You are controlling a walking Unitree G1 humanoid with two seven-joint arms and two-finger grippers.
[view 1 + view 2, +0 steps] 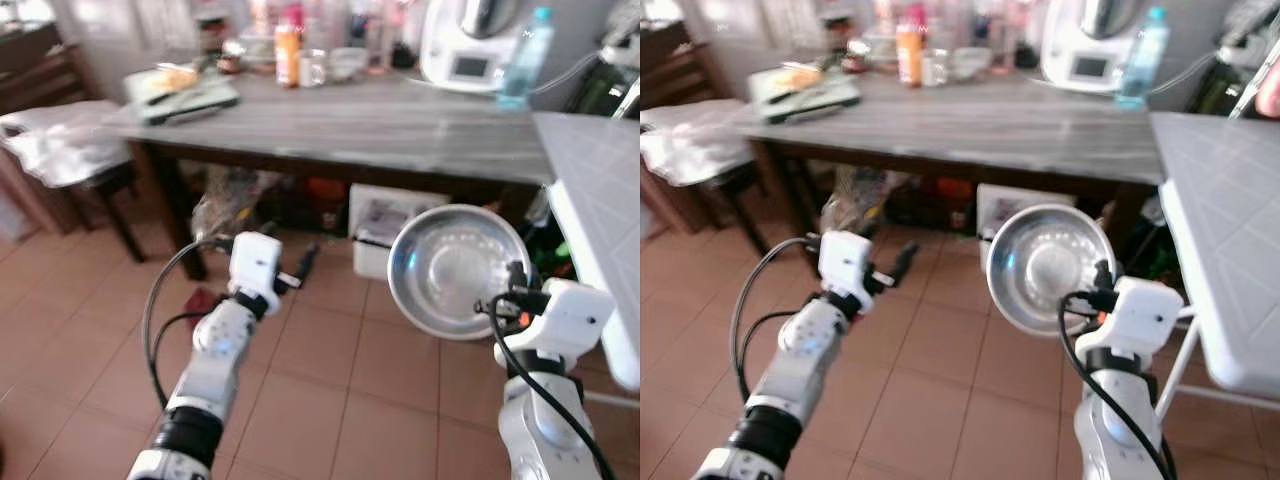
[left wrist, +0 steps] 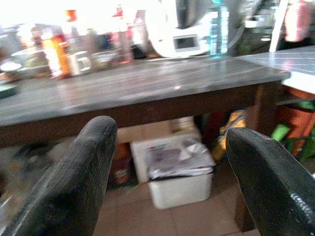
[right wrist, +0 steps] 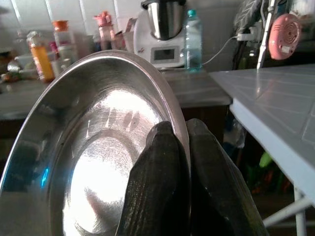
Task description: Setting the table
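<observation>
Pinching only the steel bowl's (image 1: 458, 268) rim, your right tool (image 3: 183, 162) is risking slippage; left tool (image 2: 172, 172) is gaping empty, lower left.

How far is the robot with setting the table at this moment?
Early stage. Done: the metal bowl is picked up; the right gripper pinches its rim and holds it tilted above the tiled floor. In hand: carrying it toward the dark wooden table, which is some way ahead. Left: placing the bowl on the table. The left gripper is open and holds nothing.
</observation>
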